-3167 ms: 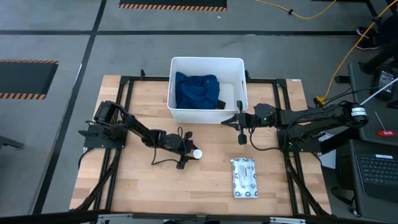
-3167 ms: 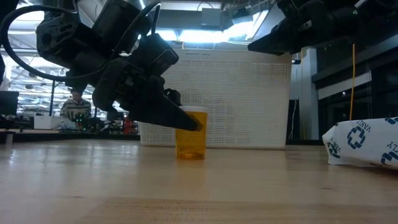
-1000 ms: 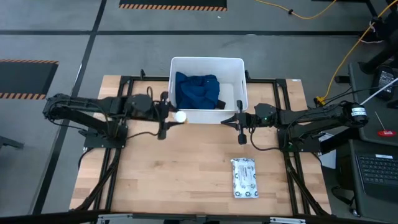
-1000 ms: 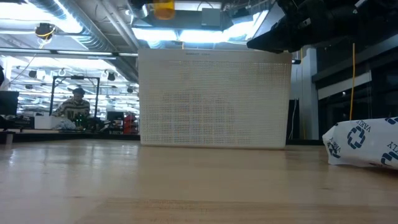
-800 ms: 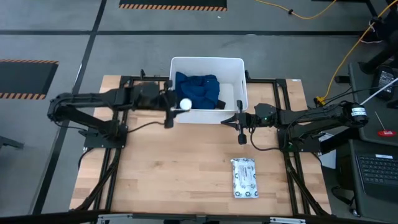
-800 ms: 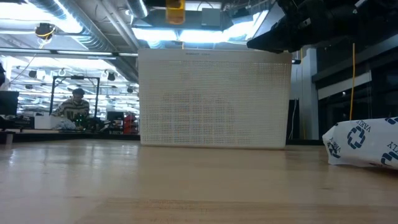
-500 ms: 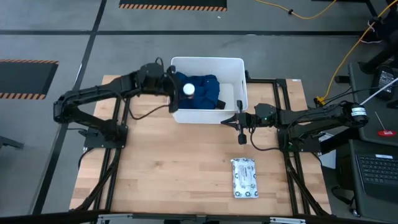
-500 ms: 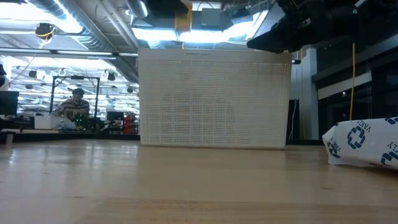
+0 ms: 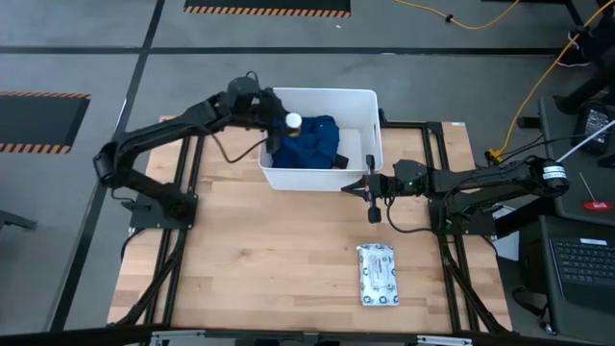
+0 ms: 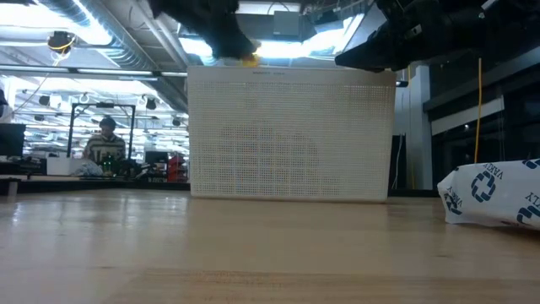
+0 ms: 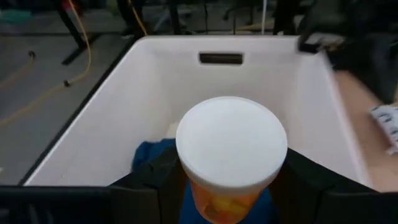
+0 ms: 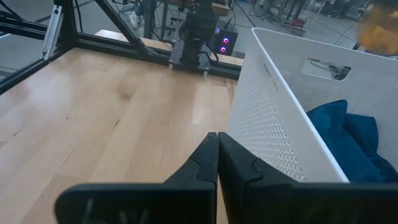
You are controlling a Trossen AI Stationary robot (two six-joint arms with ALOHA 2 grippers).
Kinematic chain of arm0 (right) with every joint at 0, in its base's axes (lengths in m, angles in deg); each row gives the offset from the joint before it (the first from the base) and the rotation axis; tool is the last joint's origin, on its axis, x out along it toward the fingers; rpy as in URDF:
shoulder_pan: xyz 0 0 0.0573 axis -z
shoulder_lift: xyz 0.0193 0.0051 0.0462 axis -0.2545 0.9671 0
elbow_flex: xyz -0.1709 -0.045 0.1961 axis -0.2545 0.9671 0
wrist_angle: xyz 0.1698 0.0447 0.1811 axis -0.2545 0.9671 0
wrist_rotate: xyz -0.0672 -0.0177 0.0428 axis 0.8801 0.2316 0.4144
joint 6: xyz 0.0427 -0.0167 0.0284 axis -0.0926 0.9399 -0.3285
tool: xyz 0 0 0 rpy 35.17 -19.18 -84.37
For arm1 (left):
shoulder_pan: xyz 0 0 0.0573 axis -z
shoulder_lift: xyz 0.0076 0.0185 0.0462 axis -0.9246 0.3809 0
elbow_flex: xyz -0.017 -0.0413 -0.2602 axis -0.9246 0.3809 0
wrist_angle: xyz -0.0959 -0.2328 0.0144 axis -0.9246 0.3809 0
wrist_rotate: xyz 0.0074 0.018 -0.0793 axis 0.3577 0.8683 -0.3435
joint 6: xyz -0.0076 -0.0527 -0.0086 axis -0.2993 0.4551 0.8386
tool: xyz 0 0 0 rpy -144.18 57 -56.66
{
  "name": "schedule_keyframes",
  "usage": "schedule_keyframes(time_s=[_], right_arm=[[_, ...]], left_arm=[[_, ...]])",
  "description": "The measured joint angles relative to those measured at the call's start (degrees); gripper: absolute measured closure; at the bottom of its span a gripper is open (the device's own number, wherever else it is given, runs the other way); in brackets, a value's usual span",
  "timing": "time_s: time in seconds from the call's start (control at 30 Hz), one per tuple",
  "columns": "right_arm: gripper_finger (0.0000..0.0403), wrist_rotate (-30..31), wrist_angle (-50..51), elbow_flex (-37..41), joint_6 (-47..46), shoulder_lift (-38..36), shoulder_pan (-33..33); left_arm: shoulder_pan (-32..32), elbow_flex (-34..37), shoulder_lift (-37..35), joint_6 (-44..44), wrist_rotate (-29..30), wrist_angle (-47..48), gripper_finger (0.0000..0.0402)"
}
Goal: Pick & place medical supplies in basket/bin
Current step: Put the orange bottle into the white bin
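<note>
My left gripper [image 9: 281, 120] is shut on the small white-orange bottle [image 9: 292, 120] above the left part of the white tub [image 9: 319, 93]. The bottle also shows in the left wrist view [image 11: 231, 146] and as an orange sliver over the tub's rim in the low view [image 10: 246, 59]. The dark blue cloth [image 9: 307, 142] and the small black cylinder [image 9: 339, 160] lie inside the tub. The white-grey packet [image 9: 377, 274] lies flat on the table at the near right. My right gripper [image 9: 371, 197] is shut and empty beside the tub's near right corner. My left gripper pinches the bottle's orange body [image 11: 224, 202] just below the white cap [image 11: 231, 146], one finger [image 11: 158, 180] on each side. The fingers come from the table's left, slanting down. The bottle is held cap up, clear of the tub and of the cloth.
The tub's tall wall [image 10: 291, 135] stands at the far middle of the table, and its perforated side [image 12: 273, 124] is close to my right gripper. Bare wooden tabletop [image 9: 279, 250] lies near the front. Black frame rails [image 9: 192, 144] run along the table's sides.
My left gripper has carried the bottle from beside the tub's near left corner toward the table's far edge and a little right, to above the tub's left part. It has stayed shut on the bottle. My right arm has kept still.
</note>
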State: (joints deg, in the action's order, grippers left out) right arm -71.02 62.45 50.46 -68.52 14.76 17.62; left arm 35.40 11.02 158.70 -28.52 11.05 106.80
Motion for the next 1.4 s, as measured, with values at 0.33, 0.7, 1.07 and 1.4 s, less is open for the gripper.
schedule_keyframes(time_s=[0.33, 0.7, 1.07, 1.4], right_arm=[[0.0395, 0.0, 1.42, 0.0, -0.7, 0.0, 0.02], [0.0395, 0.05, 1.62, 0.0, -0.85, 0.0, 0.02], [0.0395, -0.04, 1.68, -0.02, -1.34, 0.0, 0.02], [0.0395, -0.04, 1.66, -0.04, -1.33, 0.0, 0.0]], left_arm=[[-4.14, 0.02, 12.39, 3.11, -0.89, -1.89, 0.0217], [-5.09, -0.16, 20.52, 3.12, 1.35, -2.49, 0.0217], [-4.99, 0.29, 21.31, 2.33, 5.35, -1.18, 0.0216], [-4.48, 0.11, 20.89, 2.31, 7.2, -2.07, 0.0216]])
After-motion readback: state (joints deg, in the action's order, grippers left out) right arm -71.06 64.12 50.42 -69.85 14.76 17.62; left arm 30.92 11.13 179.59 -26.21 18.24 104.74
